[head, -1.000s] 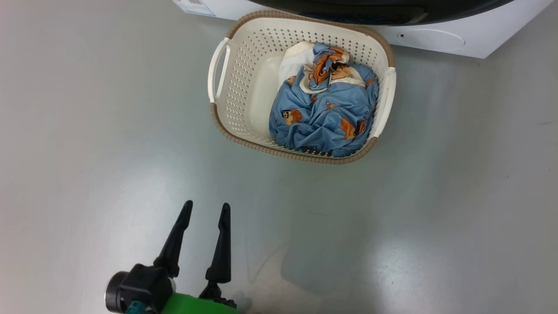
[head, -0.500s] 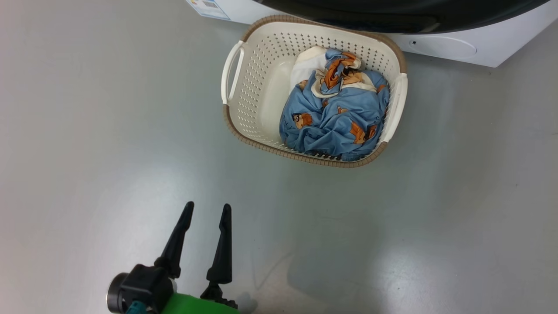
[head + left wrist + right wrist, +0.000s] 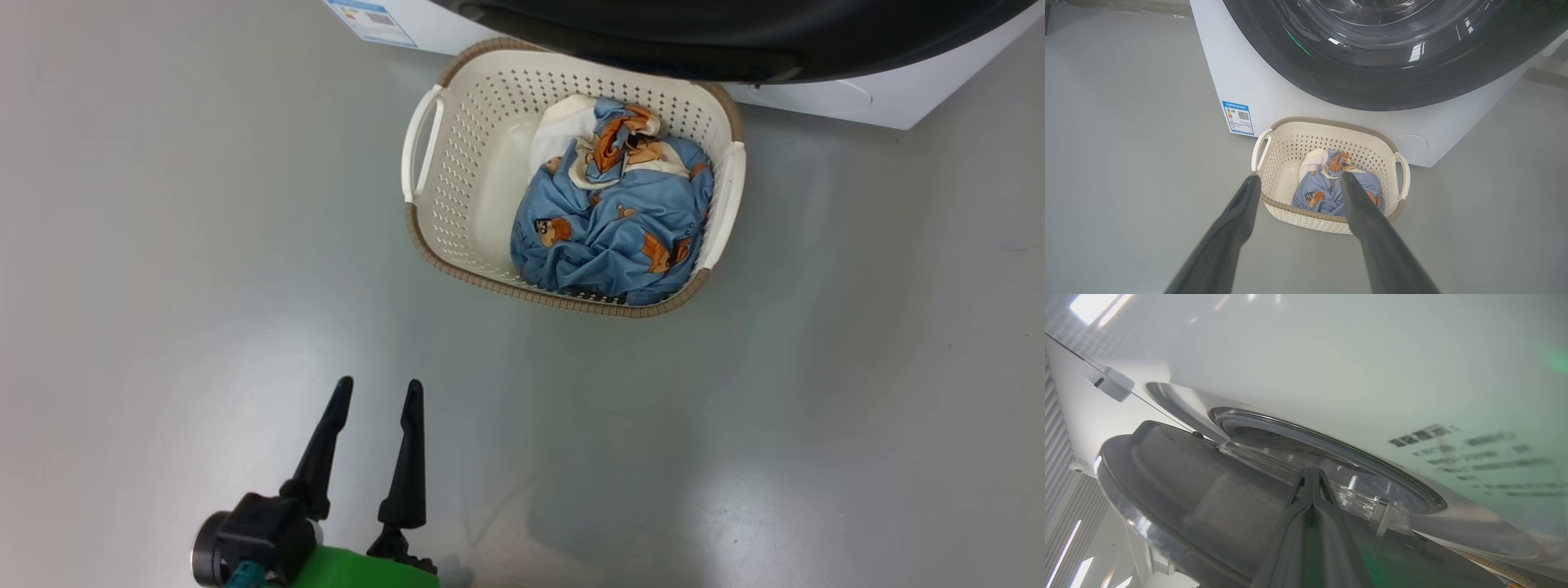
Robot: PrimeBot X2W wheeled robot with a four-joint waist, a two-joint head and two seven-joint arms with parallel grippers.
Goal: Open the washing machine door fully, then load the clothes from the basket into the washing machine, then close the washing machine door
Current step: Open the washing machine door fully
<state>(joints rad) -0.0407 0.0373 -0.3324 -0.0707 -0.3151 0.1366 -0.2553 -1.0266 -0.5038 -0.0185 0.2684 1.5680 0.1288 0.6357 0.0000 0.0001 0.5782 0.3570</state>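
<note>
- Basket sits on the grey floor, right up against the front of the washer. In the head view its far rim is tucked under the black edge of the door.
- Clothes are bunched in the right half of the basket: blue cartoon print, with some cream cloth on top. The left half is bare plastic.
- Left gripper hangs over the floor, well short of the basket. Its fingers are spread wide with nothing between them, and in its wrist view they point at the basket.
- Right gripper has its fingers pressed flat together, with nothing pinched between them. Its tips are up by the clear glass bowl on the inner side of the door, though I can't tell if they're actually touching it.
- In the right wrist view the door is swung partway off the washer front, with a gap showing the round opening behind it.
- Blue label is on the washer's lower left corner, and the round flap is low on the right.
</note>
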